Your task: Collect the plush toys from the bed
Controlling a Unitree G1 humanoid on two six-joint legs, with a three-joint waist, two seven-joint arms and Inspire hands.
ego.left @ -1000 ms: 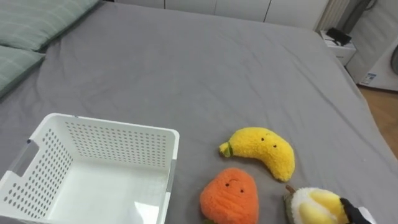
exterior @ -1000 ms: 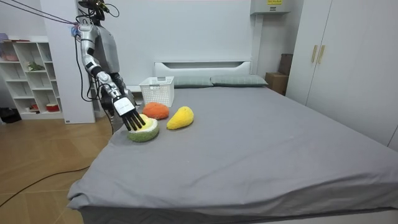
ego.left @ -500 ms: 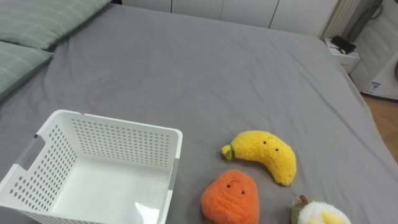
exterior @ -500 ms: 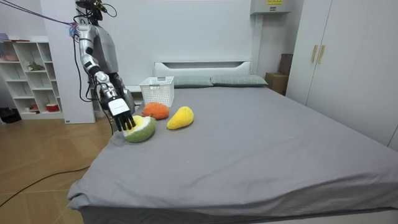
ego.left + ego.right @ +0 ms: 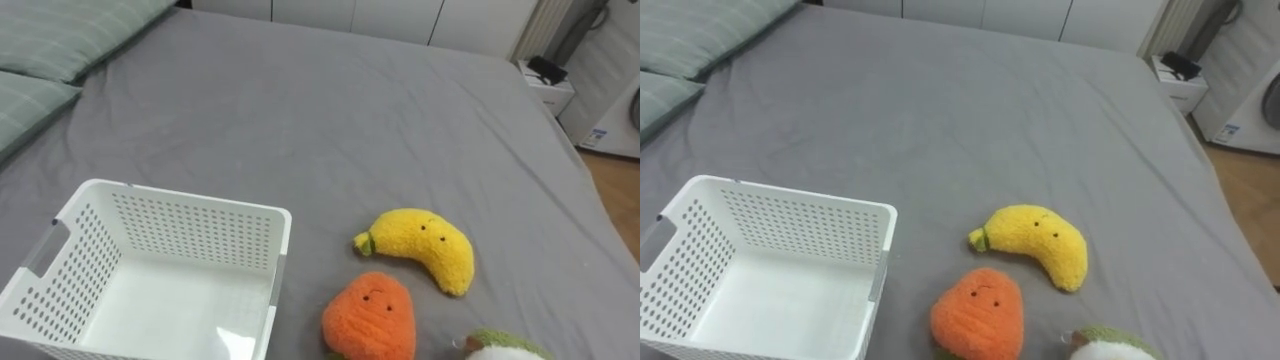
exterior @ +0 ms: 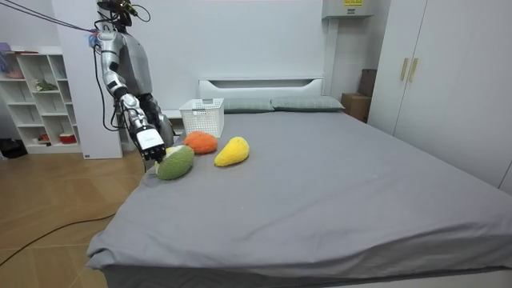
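The fingers of our right hand (image 6: 150, 143) hide behind the green toy (image 6: 175, 162), so we cannot tell their hold. The toy sits right of the white basket (image 5: 150, 260); we must grip firmly before lifting.

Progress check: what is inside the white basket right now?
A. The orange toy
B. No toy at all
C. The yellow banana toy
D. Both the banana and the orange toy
B: the basket shows only its bare white bottom, while the banana toy and the orange toy lie on the bed beside it.
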